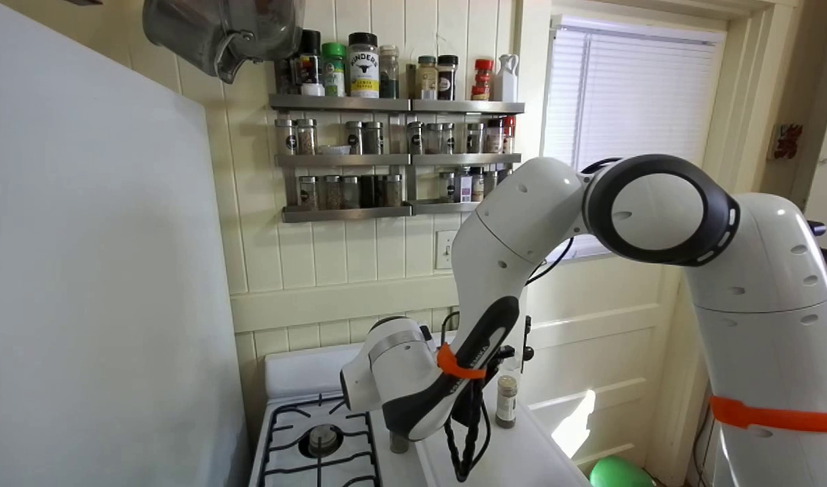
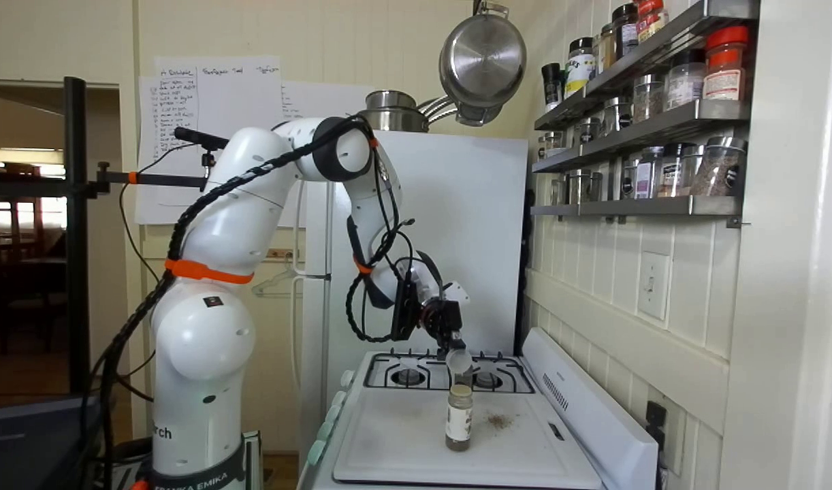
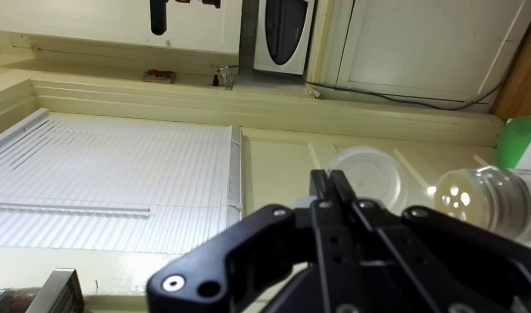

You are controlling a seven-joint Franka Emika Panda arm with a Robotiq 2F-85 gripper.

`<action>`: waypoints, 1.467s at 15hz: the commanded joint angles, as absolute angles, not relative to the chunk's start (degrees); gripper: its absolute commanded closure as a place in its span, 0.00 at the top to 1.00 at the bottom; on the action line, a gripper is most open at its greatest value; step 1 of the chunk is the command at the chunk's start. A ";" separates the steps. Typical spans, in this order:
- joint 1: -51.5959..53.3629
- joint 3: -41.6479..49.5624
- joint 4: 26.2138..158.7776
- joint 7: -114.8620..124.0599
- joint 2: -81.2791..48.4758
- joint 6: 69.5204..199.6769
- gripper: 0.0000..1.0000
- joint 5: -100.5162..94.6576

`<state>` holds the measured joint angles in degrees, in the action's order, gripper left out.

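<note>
Refrigerator (image 2: 450,204): stands beyond the worktop (image 2: 389,435), whose wall side ends at the backguard (image 2: 586,401). Arm (image 1: 522,216): hides the end effector (image 3: 329,179) in an exterior view. End effector: raised, jaws nearly together. Shaker jar (image 2: 459,425): upright, with room to the worktop edges; base cut off in the wrist view. Translucent cup (image 3: 370,174): gripped above the worktop; contact area hard to make out. Brown grains (image 2: 500,422): beside the jar.

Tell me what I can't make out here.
Clear round piece: partly hidden by the gripper, wrist view.
Jar's label: too small to read, both exterior views.
Small stove-top object: top hidden by the arm, an exterior view.
Green object: cut off by the bottom edge, an exterior view.
</note>
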<state>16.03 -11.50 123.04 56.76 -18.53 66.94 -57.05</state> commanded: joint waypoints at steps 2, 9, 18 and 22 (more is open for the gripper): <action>14.72 -11.70 125.29 57.80 -18.10 69.17 0.01 -55.86; 13.22 -11.13 125.72 58.38 -18.56 72.68 0.01 -56.69; 13.19 -10.87 124.28 58.83 -18.86 74.91 0.01 -56.79; 13.36 -10.96 123.76 58.67 -19.09 74.70 0.01 -56.52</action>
